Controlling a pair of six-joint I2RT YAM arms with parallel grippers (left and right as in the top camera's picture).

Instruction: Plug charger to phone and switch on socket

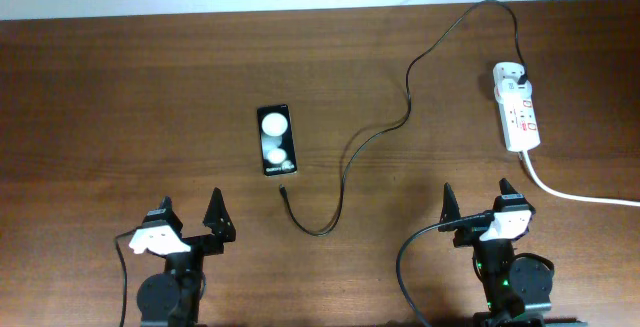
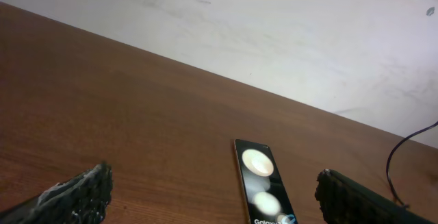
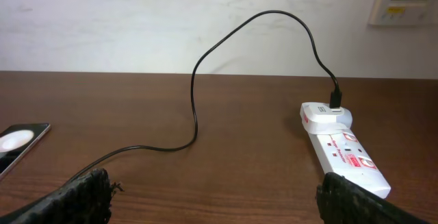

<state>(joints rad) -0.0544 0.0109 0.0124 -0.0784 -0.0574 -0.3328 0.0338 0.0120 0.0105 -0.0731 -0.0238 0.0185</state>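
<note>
The black phone (image 1: 275, 141) lies flat mid-table with two round reflections on its screen; the left wrist view shows it (image 2: 262, 186) ahead between the fingers. The charger's thin black cable (image 1: 345, 167) loops across the table, its connector tip (image 1: 284, 191) lying loose just below the phone. Its plug (image 1: 519, 71) sits in the far end of the white socket strip (image 1: 519, 112), also visible in the right wrist view (image 3: 341, 145). My left gripper (image 1: 190, 219) stands open near the front edge, below-left of the phone. My right gripper (image 1: 478, 203) is open in front of the strip.
A thick white cord (image 1: 580, 195) runs from the strip's near end off to the right. A pale wall (image 3: 171, 18) borders the table's far edge, with a white wall unit (image 3: 407, 1) at the upper right.
</note>
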